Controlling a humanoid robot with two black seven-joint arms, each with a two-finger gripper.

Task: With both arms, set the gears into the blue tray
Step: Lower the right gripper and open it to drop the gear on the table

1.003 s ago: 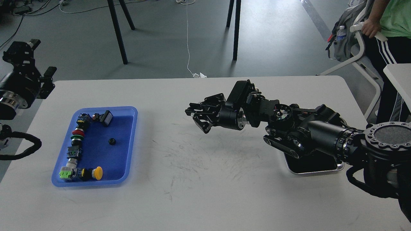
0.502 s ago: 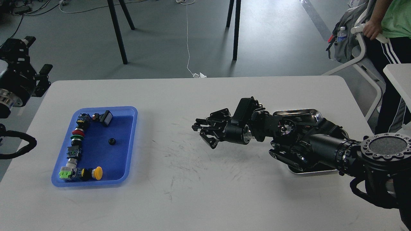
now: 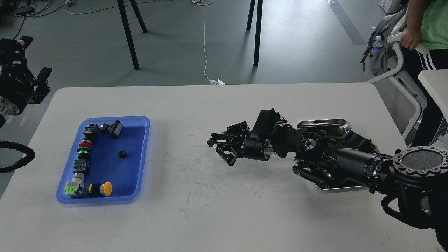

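At the far left the left gripper (image 3: 38,84) is raised off the table's edge, well apart from everything on it; it shows dark and partly cut off, but its jaws stand wide open. It looks parked there to stay out of the way.

Next comes the blue tray (image 3: 141,154), lying flat on the white table (image 3: 217,217) near its left side. A line of push-button switches (image 3: 84,154) runs down the tray's left wall and turns along its near wall, ending in a yellow-capped one, which leaves the middle of the floor bare. One gear (image 3: 121,154) sits alone on that bare floor, right of the switches and apart from them (a second gear I cannot find anywhere).

Further right, over the scuffed middle of the table, the right gripper (image 3: 221,148) hangs above the surface and points toward the tray, well apart from it. Its jaws are parted and nothing shows between them, though a gear this small could hide against the black fingers. The pose reads as letting go over the table, not a grasp.

Behind the right arm's elbow lies the steel tray (image 3: 323,123), mostly covered by the arm; its contents are hidden. At the far right a person (image 3: 428,31) stands beside a chair, clear of the table.
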